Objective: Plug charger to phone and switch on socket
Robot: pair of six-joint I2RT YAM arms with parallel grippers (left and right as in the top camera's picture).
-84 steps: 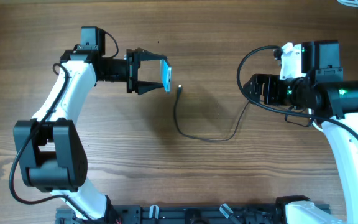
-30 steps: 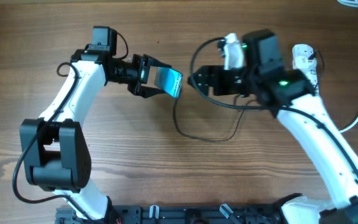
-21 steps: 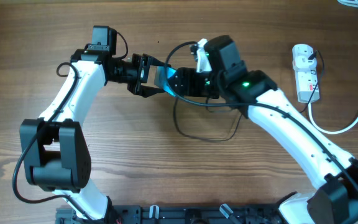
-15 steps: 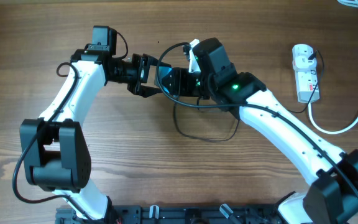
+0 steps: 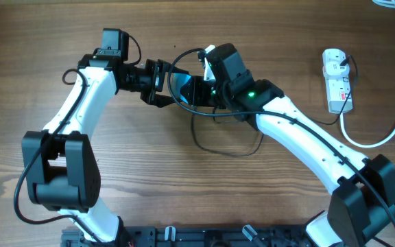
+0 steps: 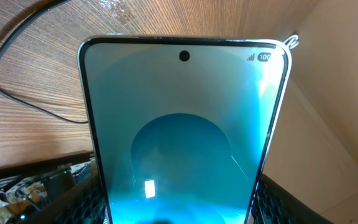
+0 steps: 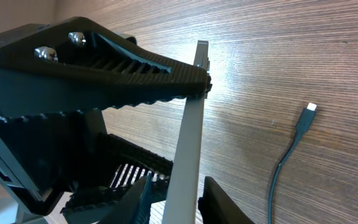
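Handling: teal-screen rectangular smartphone (image 6: 182, 137) likely rigid, slick; hold long edges | left gripper (image 5: 170, 84) pinches it | right gripper (image 7: 180, 190), 3 o'clock, grip unclear

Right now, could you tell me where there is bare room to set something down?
Bare wood lies on the robot's side of the thin black charger cable and just left of the white power strip. It is crowded around the teal-screened phone.
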